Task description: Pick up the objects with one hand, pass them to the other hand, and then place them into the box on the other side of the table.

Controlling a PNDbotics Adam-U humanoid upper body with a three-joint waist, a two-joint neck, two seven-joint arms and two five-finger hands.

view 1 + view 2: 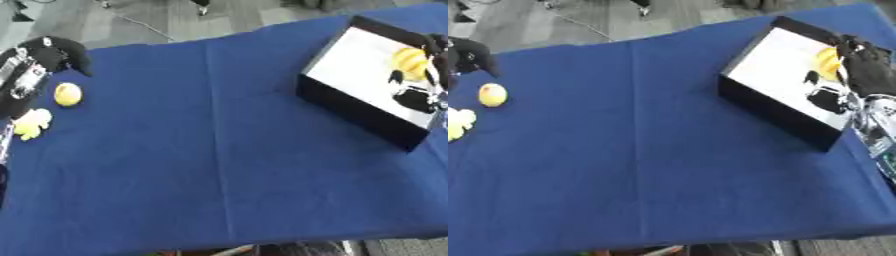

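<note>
1. Blue cloth covers the counter (219, 150), which fills most of both views; its middle carries nothing.
2. At the counter's far right corner stands the box (772, 112), black-walled with a white floor, turned askew.
3. The right robot hand (868, 65) reaches over the box's far right side with a yellow object (827, 61) at its fingers. This looks like the placing step. The fingers are already spread, though the dark hand merges with its shadow.
4. The left robot hand (39, 55) sits at the counter's far left edge, partly cut off; its finger state cannot be made out.
5. Just beside it lies a round yellow fruit (68, 94), and near that, at the left edge, a pale yellow lumpy thing (31, 123).
6. Next, I judge, the right hand must withdraw, then the left must take the fruit.
</note>
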